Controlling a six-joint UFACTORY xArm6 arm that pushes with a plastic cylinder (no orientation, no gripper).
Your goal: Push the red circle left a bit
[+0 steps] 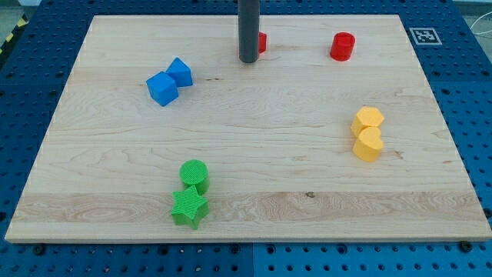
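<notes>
Two red blocks: red circle at 1 to 2 o'clock; another red block at 12 o'clock, mostly hidden, touching my tip (247, 59). No jaws: bare rod, holds nothing.

Dark rod standing upright near the view's top edge.

The rod comes straight down from above, its upper part cut off by the top of the view. My tip (247, 60) sits at board height, midway between left and right. The arm behind it is out of sight.
</notes>
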